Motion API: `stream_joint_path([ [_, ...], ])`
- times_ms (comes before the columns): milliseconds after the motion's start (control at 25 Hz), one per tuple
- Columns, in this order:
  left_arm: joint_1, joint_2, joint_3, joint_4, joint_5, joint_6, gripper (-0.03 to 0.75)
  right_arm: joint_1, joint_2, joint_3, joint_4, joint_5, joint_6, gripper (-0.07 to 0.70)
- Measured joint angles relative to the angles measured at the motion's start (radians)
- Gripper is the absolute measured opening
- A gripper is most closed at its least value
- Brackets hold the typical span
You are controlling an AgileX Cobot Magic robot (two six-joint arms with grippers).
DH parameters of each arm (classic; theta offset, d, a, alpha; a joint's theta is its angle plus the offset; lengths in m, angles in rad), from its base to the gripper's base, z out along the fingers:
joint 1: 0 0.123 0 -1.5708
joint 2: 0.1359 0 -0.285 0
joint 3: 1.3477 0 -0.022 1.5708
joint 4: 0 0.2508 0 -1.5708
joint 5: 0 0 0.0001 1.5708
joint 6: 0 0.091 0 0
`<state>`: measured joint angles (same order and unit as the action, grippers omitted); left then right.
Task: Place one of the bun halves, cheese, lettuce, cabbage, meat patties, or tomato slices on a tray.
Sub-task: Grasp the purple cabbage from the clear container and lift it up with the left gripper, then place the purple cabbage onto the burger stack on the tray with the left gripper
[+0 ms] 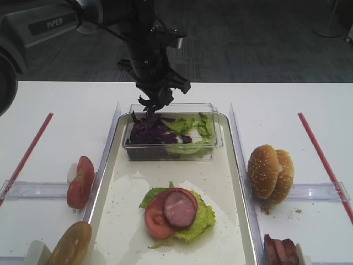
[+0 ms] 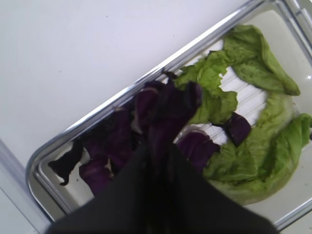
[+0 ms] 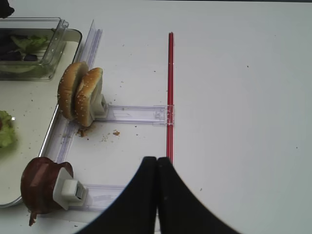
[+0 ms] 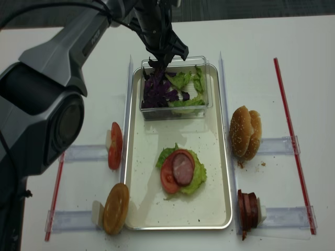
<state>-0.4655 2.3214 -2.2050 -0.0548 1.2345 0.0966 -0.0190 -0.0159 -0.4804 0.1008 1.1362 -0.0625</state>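
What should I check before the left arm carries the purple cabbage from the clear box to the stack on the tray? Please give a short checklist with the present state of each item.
1. Left gripper shut on a clump of cabbage: ok.
2. Clump lifted above the clear box rim: not yet; loose shreds trailing, cannot tell.
3. Landing spot: meat patty on tomato slice on lettuce, top uncovered: ok.
4. Path along the tray from box to stack free of things: ok.
5. Right gripper shut, over the table beside the tray, away from the path: ok.
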Motion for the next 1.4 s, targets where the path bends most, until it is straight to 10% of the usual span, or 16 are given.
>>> stream_joint_path([
  [800,-0.015,-0.092,0.008,-0.023,0.002,-0.015,0.035,0.000,0.000,0.000,0.000,0.000,-0.002,0.364],
  [1400,-0.163,-0.183,0.063,-0.021,0.008,-0.013,0.035,0.000,0.000,0.000,0.000,0.000,-0.003,0.364],
])
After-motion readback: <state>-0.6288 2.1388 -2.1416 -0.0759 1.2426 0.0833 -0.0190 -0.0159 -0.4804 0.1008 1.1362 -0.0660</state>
